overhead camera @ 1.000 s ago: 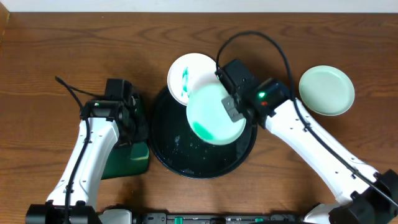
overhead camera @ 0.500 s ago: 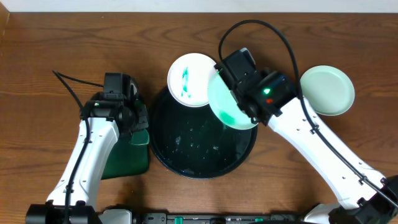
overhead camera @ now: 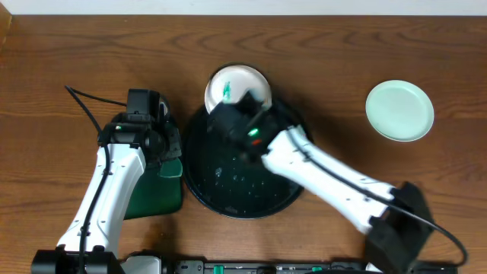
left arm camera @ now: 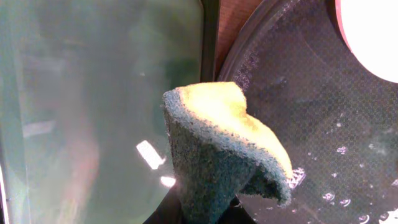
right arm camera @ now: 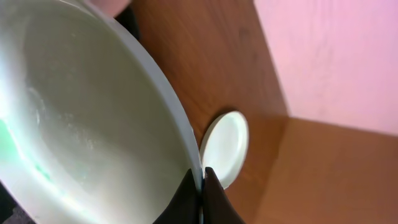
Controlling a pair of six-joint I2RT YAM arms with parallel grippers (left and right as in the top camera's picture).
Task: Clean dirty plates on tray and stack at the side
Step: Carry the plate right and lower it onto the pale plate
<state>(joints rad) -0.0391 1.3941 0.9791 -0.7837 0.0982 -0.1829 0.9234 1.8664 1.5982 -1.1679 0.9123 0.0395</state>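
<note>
Brightly and evenly lit from above over the worktop (overhead camera: 61,46); only faint, soft shadow beside the left arm (overhead camera: 106,190); small white glints on the wet tray (overhead camera: 221,190); slightly smeared at the dark end of the right arm (overhead camera: 327,175). Sharp on the sponge (left arm camera: 217,143) in the left wrist view, softer behind it; streaked with glare across the green tray (left arm camera: 93,124); burnt out to flat white on the back plate (left arm camera: 373,37). Soft and out of focus on the near plate (right arm camera: 81,124) in the right wrist view; tinted pink on the wall (right arm camera: 336,50); crisper on the far plate (right arm camera: 225,146).

Black tray (overhead camera: 221,192), smeared plate (overhead camera: 221,82) at far edge; clean plate (overhead camera: 399,111) apart; third plate (right arm camera: 81,124) tilted.
</note>
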